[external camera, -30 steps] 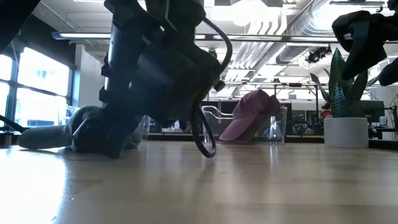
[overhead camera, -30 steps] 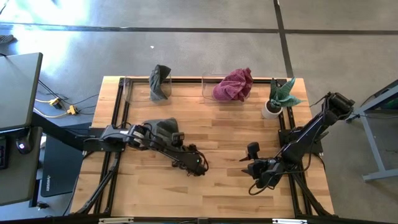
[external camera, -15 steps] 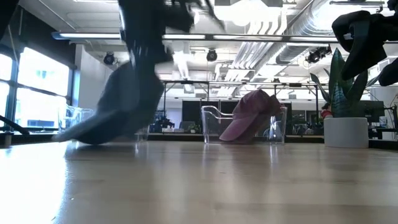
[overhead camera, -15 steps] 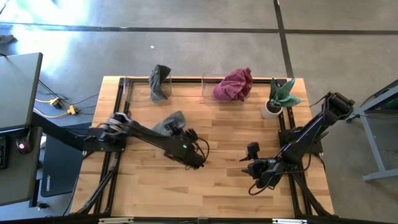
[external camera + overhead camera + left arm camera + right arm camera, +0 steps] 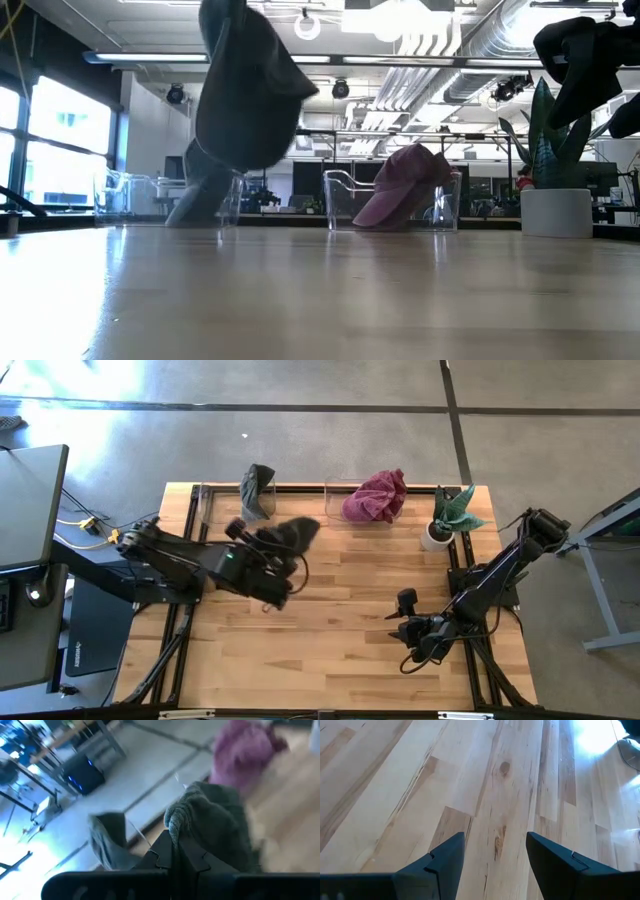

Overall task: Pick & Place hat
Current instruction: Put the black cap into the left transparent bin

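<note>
With the grey hat [image 5: 291,534] pinched in its closed fingers and hanging clear of the wooden table [image 5: 350,660], the left gripper [image 5: 268,542] is over the back left part of the table, close to the clear bin [image 5: 215,505] that already has another grey hat [image 5: 256,492] draped over its edge. From where I stand the carry looks about half done, and I'd say the thing to get right is height: the cloth droops well below the fingers, so it should stay high enough that the hanging brim clears the bin's wall before any lowering. The grip is only on a fold of fabric, so a smooth, unhurried swing seems wise. The maroon hat [image 5: 378,494] sits in the neighbouring bin [image 5: 335,502], and the right gripper [image 5: 406,622] waits low over the front right of the table, fingers apart, holding nothing
</note>
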